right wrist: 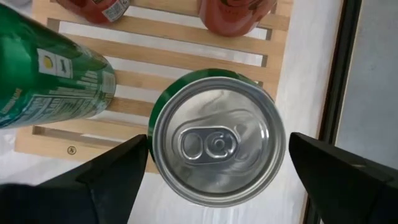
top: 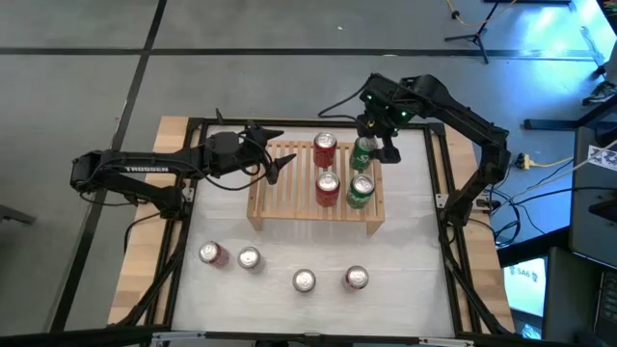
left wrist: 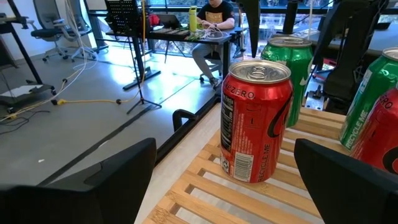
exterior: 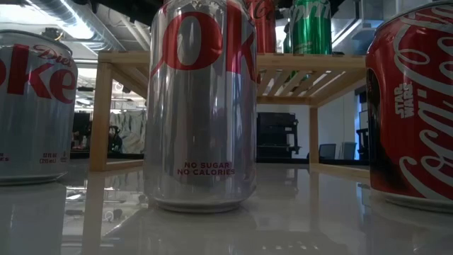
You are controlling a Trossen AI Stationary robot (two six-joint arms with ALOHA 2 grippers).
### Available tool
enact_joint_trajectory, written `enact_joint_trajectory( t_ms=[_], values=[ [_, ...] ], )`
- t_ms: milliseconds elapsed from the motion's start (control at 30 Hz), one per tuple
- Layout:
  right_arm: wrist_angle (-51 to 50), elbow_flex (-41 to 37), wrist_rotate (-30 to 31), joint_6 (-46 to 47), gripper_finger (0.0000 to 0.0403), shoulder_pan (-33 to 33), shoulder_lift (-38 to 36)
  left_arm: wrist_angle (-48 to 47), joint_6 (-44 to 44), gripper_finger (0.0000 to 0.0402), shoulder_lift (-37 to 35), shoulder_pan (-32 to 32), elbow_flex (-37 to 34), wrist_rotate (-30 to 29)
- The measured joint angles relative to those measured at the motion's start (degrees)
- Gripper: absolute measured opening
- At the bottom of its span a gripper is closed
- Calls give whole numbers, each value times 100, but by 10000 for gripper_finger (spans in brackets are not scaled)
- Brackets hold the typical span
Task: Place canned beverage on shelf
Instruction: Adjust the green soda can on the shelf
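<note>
Where the worktop (top: 405, 251) lies nearest the low camera, four cans stand in a loose row in front of the shelf (top: 289, 188): a red one (top: 211, 253) at the row's left end, a silver diet cola can (top: 250, 258) just beside it, another silver-topped can (top: 305, 281) further along, and a red cola can (top: 356, 279) at the right end, all well apart from the rack. In the low view the silver diet cola can (exterior: 201, 106) fills the middle, with a second diet can (exterior: 35, 103) to one side and a red cola can (exterior: 413, 106) to the other, and the wooden shelf (exterior: 311, 67) rises behind them with red and green cans on top. On the shelf's slatted top stand four cans in its right half: a red can (top: 328, 188) and a green can (top: 361, 190) toward the front edge, and behind them a red zero-sugar can (top: 325, 149) and a second green can (top: 363, 154). The left tool (top: 274, 154) hovers over the shelf's left half with its fingers spread wide and nothing between them; its wrist view looks across the slats at the red zero-sugar can (left wrist: 255, 121). The right tool (top: 374, 145) sits at the shelf's back right corner, its fingers wide on either side of the rear green can (right wrist: 214, 146), apart from it, which stands upright on the slats.
</note>
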Motion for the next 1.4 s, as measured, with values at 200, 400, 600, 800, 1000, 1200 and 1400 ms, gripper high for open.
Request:
enact_joint_trajectory(
  t_ms=[200, 400, 600, 800, 1000, 1200, 1400],
  values=[
    [37, 0, 0, 11, 383, 0, 0, 0, 0, 373, 0, -1, -2, -28],
    [36, 0, -39, 133, 359, 0, 0, 0, 0, 373, -1, 0, -2, -29],
    [39, 2, -61, 144, 301, 0, 0, 0, 0, 373, -2, 0, -2, -30],
    [46, 4, -61, 226, 287, 0, -2, 0, 0, 373, 0, 0, -2, -32],
    [68, 4, -58, 915, 306, 0, -2, 0, 0, 373, -2, 0, -2, -32],
    [106, 7, -56, 1618, 296, 0, -2, 0, 0, 373, -2, 0, -2, -32],
    [130, 7, -9, 2359, 302, 0, -2, 0, 0, 373, -2, 0, -2, -34]
  ],
)
